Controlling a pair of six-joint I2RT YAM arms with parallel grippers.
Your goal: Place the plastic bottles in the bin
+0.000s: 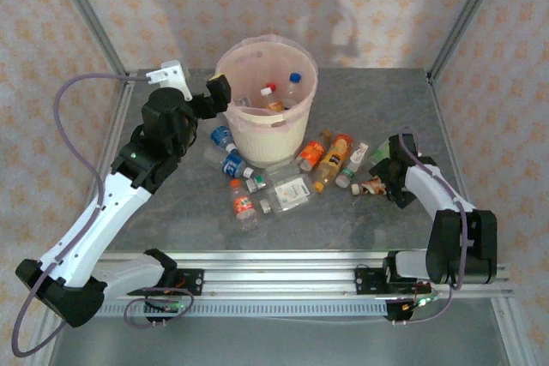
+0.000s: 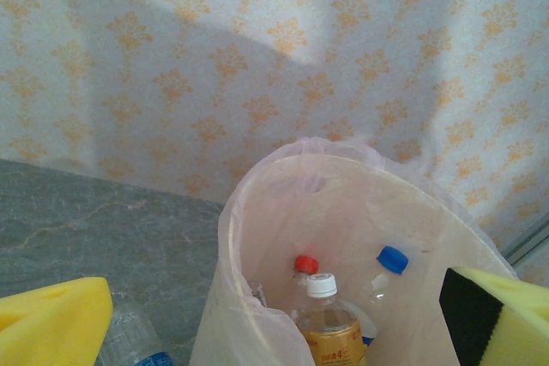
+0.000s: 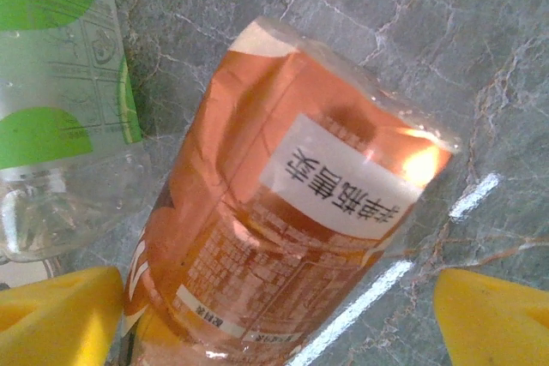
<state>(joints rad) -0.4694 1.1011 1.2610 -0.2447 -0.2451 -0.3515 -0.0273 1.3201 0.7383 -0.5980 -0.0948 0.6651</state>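
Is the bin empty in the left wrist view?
No, the bin holds a red-capped bottle, a white-capped bottle and a blue-capped bottle.

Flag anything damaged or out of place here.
The orange-labelled clear plastic bottle lying on its side within the right pincer looks crushed: its body is dented and its label is creased and buckled.

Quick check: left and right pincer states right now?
Left pincer: open, empty, at the rim of the bin.
Right pincer: open, straddling an orange-labelled bottle, not yet clamped.
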